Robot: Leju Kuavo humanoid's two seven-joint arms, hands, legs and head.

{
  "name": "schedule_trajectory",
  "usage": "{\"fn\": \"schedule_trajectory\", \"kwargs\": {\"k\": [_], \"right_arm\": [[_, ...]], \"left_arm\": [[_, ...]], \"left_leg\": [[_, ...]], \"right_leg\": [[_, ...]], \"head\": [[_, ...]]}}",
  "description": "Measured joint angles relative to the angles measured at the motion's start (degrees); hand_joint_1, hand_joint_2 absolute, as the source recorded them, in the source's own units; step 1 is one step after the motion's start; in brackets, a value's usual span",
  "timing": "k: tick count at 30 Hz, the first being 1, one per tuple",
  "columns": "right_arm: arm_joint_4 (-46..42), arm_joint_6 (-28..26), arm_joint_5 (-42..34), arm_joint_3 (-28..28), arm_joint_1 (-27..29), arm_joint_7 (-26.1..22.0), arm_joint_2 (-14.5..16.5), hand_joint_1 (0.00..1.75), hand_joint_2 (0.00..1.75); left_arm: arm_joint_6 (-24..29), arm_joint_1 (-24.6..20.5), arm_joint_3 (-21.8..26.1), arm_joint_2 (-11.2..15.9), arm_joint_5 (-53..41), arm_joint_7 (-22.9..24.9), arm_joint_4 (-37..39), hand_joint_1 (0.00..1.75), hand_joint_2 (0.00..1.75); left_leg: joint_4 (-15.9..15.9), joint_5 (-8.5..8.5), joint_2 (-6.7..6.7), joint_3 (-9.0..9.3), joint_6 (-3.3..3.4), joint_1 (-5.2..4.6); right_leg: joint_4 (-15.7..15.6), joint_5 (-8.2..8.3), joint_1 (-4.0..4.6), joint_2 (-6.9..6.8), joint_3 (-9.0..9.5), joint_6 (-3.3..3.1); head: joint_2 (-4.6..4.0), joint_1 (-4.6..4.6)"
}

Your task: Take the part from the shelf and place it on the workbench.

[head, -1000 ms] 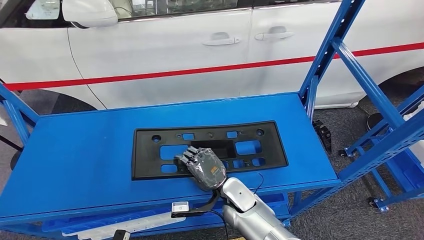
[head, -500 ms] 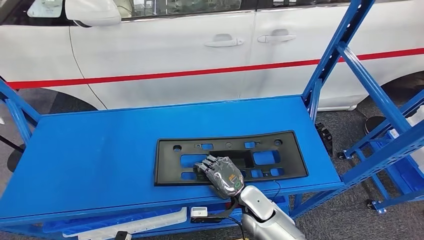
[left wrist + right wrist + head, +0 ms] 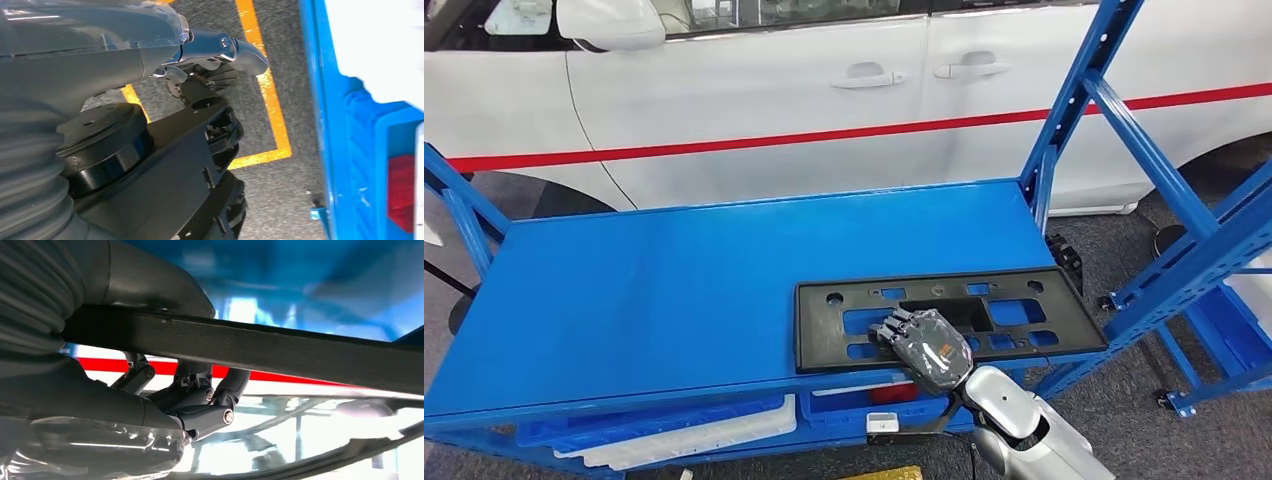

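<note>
A blue metal shelf (image 3: 654, 290) fills the middle of the head view, its flat top running from about nine o'clock across to three o'clock. Behind it, along the twelve o'clock edge, stands a white car (image 3: 754, 90) with a red stripe along its doors. Below the shelf top, toward seven o'clock, a lower level holds pale white pieces (image 3: 674, 440). Moving right, the part (image 3: 1024, 315), a flat black rectangular plastic panel with several cut-out windows, is held up above the shelf top at about four o'clock, close to the front edge and right-hand end. The right hand (image 3: 927, 347) comes up from five o'clock and grips the near edge of the part, fingers laid over the top surface; the right wrist view shows its dark fingers (image 3: 200, 390) hooked round the black edge with the thumb on the other side. Blue uprights (image 3: 1084, 90) rise at two o'clock. The left hand (image 3: 210, 65) hangs over grey floor with yellow lines (image 3: 265, 90), its fingers open and holding nothing.
</note>
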Motion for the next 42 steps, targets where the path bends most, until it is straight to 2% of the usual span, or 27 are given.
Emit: {"fn": "schedule_trajectory", "kwargs": {"k": [3, 4, 5, 7, 9, 10, 12, 14, 15, 16, 18, 19, 20, 21, 23, 25, 27, 29, 31, 33, 34, 35, 36, 37, 38, 40, 42], "right_arm": [[-2.13, 0.13, -0.04, -0.88, 0.84, 0.08, -1.37, 1.75, 1.75], [-2.57, 0.15, -0.04, -1.08, 1.07, 0.08, -1.65, 1.75, 1.75], [-2.93, 0.16, -0.04, -1.22, 1.24, 0.09, -1.85, 1.75, 1.75], [-3.58, 0.16, -0.03, -1.47, 1.42, 0.09, -1.97, 1.75, 1.75], [-4.24, 0.09, 0.02, -1.82, 1.47, 0.1, -1.96, 1.75, 1.75], [-4.5, 0.03, 0.11, -2.02, 1.5, 0.13, -1.96, 1.75, 1.75], [-4.9, -0.17, 0.38, -2.25, 1.65, 0.22, -1.95, 1.75, 1.75], [-5.22, -0.42, 0.59, -2.38, 1.99, 0.28, -1.93, 1.75, 1.75], [-5.4, -0.58, 0.7, -2.49, 2.18, 0.28, -1.92, 1.75, 1.75], [-5.57, -0.75, 0.8, -2.64, 2.36, 0.32, -1.91, 1.75, 1.75], [-5.82, -1.07, 1.01, -2.96, 2.64, 0.38, -1.9, 1.75, 1.75], [-5.89, -1.16, 1.07, -3.11, 2.78, 0.42, -1.9, 1.75, 1.75], [-5.94, -1.23, 1.12, -3.25, 2.92, 0.42, -1.9, 1.75, 1.75], [-5.99, -1.28, 1.18, -3.39, 3.02, 0.42, -1.9, 1.75, 1.75], [-6.21, -1.36, 1.31, -3.7, 3.1, 0.42, -1.9, 1.75, 1.75], [-6.62, -1.44, 1.38, -3.98, 3.08, 0.4, -1.89, 1.75, 1.75], [-6.9, -1.57, 1.38, -4.24, 3.14, 0.39, -1.88, 1.75, 1.75], [-7.0, -1.67, 1.38, -4.47, 3.19, 0.34, -1.88, 1.75, 1.75], [-7.22, -1.78, 1.35, -4.79, 3.15, 0.2, -1.88, 1.75, 1.75], [-7.47, -1.91, 1.34, -5.04, 3.14, 0.05, -1.88, 1.75, 1.75], [-7.52, -1.97, 1.36, -5.09, 3.18, 0.01, -1.88, 1.75, 1.75], [-7.56, -2.04, 1.39, -5.11, 3.26, 0.01, -1.88, 1.75, 1.75], [-7.62, -2.12, 1.43, -5.14, 3.38, 0.02, -1.88, 1.75, 1.75], [-7.73, -2.21, 1.48, -5.2, 3.55, 0.04, -1.88, 1.75, 1.75], [-7.93, -2.31, 1.52, -5.32, 3.73, 0.07, -1.88, 1.75, 1.75], [-8.5, -2.57, 1.57, -5.61, 4.09, 0.13, -1.88, 1.75, 1.75], [-8.97, -2.94, 1.6, -6.0, 4.52, 0.26, -1.88, 1.75, 1.75]], "left_arm": [[-0.03, -0.22, 0.0, 0.03, 0.05, 0.01, 0.0, 0.0, 1.75], [-0.04, -0.28, 0.0, 0.03, 0.08, -0.02, 0.0, 0.0, 1.75], [-0.06, -0.32, 0.0, 0.03, 0.12, -0.07, 0.0, 0.0, 1.75], [-0.13, -0.37, 0.0, 0.05, 0.2, -0.22, 0.0, 0.0, 1.75], [-0.21, -0.58, 0.0, 0.13, 0.24, -0.38, -0.06, 0.0, 1.75], [-0.26, -0.71, 0.0, 0.18, 0.25, -0.45, -0.1, 0.0, 1.75], [-0.35, -0.85, 0.0, 0.25, 0.26, -0.51, -0.17, 0.0, 1.75], [-0.43, -0.83, 0.01, 0.23, 0.25, -0.51, -0.17, 0.0, 1.75], [-0.46, -0.85, 0.02, 0.22, 0.25, -0.5, -0.17, 0.0, 1.75], [-0.5, -0.89, 0.03, 0.22, 0.24, -0.5, -0.17, 0.0, 1.75], [-0.54, -0.93, 0.07, 0.22, 0.25, -0.49, -0.17, 0.0, 1.75], [-0.57, -0.89, 0.08, 0.21, 0.25, -0.49, -0.17, 0.0, 1.75], [-0.6, -0.85, 0.09, 0.21, 0.25, -0.5, -0.17, 0.0, 1.75], [-0.64, -0.81, 0.1, 0.2, 0.25, -0.51, -0.17, 0.0, 1.75], [-0.69, -0.79, 0.13, 0.2, 0.26, -0.56, -0.17, 0.0, 1.75], [-0.71, -0.81, 0.2, 0.22, 0.31, -0.68, -0.2, 0.0, 1.75], [-0.77, -0.76, 0.3, 0.25, 0.39, -0.81, -0.22, 0.0, 1.75], [-0.86, -0.54, 0.37, 0.28, 0.43, -0.87, -0.22, 0.0, 1.75], [-0.94, -0.34, 0.39, 0.32, 0.35, -0.87, -0.22, 0.0, 1.75], [-1.03, -0.34, 0.39, 0.31, 0.17, -0.87, -0.22, 0.0, 1.75], [-1.07, -0.36, 0.39, 0.3, 0.09, -0.87, -0.22, 0.0, 1.75], [-1.09, -0.37, 0.39, 0.29, 0.03, -0.87, -0.22, 0.0, 1.75], [-1.09, -0.38, 0.39, 0.29, -0.03, -0.86, -0.22, 0.0, 1.75], [-1.08, -0.4, 0.39, 0.29, -0.1, -0.86, -0.23, 0.0, 1.75], [-1.08, -0.47, 0.39, 0.29, -0.21, -0.85, -0.25, 0.0, 1.75], [-1.08, -0.74, 0.39, 0.48, -0.39, -0.85, -0.36, 0.0, 1.75], [-1.08, -1.0, 0.39, 0.64, -0.44, -0.85, -0.43, 0.0, 1.75]], "left_leg": [[9.42, -7.43, 0.27, -2.99, -0.87, 0.43], [12.36, -8.91, 0.29, -3.41, -1.07, 0.55], [13.68, -9.25, 0.31, -2.97, -1.18, 0.62], [10.02, -7.18, 0.35, 1.11, -1.08, 0.68], [1.88, -5.75, 0.38, 7.08, -0.46, 0.45], [-1.01, -5.58, 0.37, 8.9, -0.08, 0.23], [-3.2, -5.57, 0.36, 9.82, 0.62, -0.25], [-3.92, -4.34, 0.45, 9.45, 1.37, -0.15], [-4.34, -3.53, 0.55, 9.11, 1.8, -0.02], [-4.7, -2.7, 0.64, 8.62, 2.15, 0.12], [-4.75, -1.4, 0.74, 7.11, 2.5, 0.06], [-4.63, -0.85, 0.76, 6.27, 2.47, 0.04], [-4.45, -0.34, 0.79, 5.4, 2.37, 0.05], [-4.14, 0.12, 0.81, 4.48, 2.2, 0.1], [-3.05, 0.79, 0.82, 2.66, 1.72, 0.25], [-1.63, 1.15, 0.75, 1.1, 1.09, 0.19], [-0.86, 1.67, 0.65, 0.31, 0.34, 0.08], [-0.68, 1.97, 0.53, -0.18, -0.45, 0.29], [1.64, -1.07, 0.51, -1.43, -1.12, 0.56], [7.95, -6.81, 0.56, -3.24, -1.52, 0.67], [11.51, -8.86, 0.56, -3.87, -1.6, 0.68], [14.09, -9.68, 0.56, -3.88, -1.58, 0.67], [15.03, -9.26, 0.55, -3.08, -1.43, 0.63], [13.91, -7.92, 0.55, -1.28, -1.13, 0.55], [10.97, -6.45, 0.54, 1.45, -0.63, 0.36], [2.61, -5.94, 0.57, 7.53, 0.73, -0.19], [-2.4, -6.76, 0.6, 10.44, 1.64, -0.75]], "right_leg": [[-0.08, 1.56, -0.16, -0.2, -1.94, -0.48], [-0.02, 2.07, -0.15, -0.25, -2.68, -0.44], [0.07, 2.58, -0.15, -0.29, -3.45, -0.36], [0.34, 3.5, -0.17, -0.33, -4.86, -0.14], [0.59, 4.33, -0.17, -0.38, -5.81, 0.23], [0.59, 4.75, -0.19, -0.42, -6.03, 0.52], [0.37, 5.65, -0.33, -0.51, -6.18, 1.24], [0.28, 5.94, -0.43, -0.47, -6.38, 1.93], [1.17, 4.68, -0.44, -0.41, -6.83, 2.15], [3.1, 2.45, -0.46, -0.34, -7.56, 2.33], [10.01, -3.44, -0.56, -0.28, -9.5, 2.6], [13.45, -5.15, -0.63, -0.27, -10.14, 2.79], [15.8, -5.61, -0.73, -0.28, -10.18, 2.98], [16.21, -4.8, -0.88, -0.29, -9.29, 3.16], [11.13, -2.18, -1.36, -0.29, -4.53, 3.52], [4.13, -2.21, -1.43, -0.1, 0.38, 3.41], [1.7, -3.15, -1.13, 0.18, 1.54, 2.57], [1.81, -2.4, -1.06, 0.09, 0.7, 1.38], [1.7, -1.2, -1.07, -0.18, -0.48, 0.35], [1.71, 0.03, -0.93, -0.35, -2.0, -0.12], [1.74, 0.65, -0.78, -0.41, -2.83, -0.21], [1.78, 1.27, -0.61, -0.45, -3.67, -0.25], [1.82, 1.88, -0.45, -0.47, -4.49, -0.27], [1.85, 2.45, -0.28, -0.47, -5.2, -0.25], [1.87, 2.99, -0.13, -0.47, -5.8, -0.22], [1.85, 3.98, 0.0, -0.53, -6.57, 0.04], [1.56, 5.02, -0.25, -0.67, -6.8, 0.63]], "head": [[0.0, 0.0], [0.0, 0.01], [0.0, 0.01], [0.0, 0.01], [0.0, 0.0], [0.0, 0.0], [0.0, 0.0], [0.0, 0.0], [0.0, 0.01], [0.0, 0.01], [0.0, 0.01], [0.0, 0.01], [0.0, 0.01], [0.0, 0.01], [0.0, 0.01], [0.0, -0.02], [0.0, -0.07], [0.0, -0.1], [0.0, -0.09], [0.0, -0.08], [0.0, -0.08], [0.0, -0.08], [0.0, -0.08], [0.0, -0.08], [0.0, -0.08], [0.0, -0.08], [0.0, -0.09]]}}
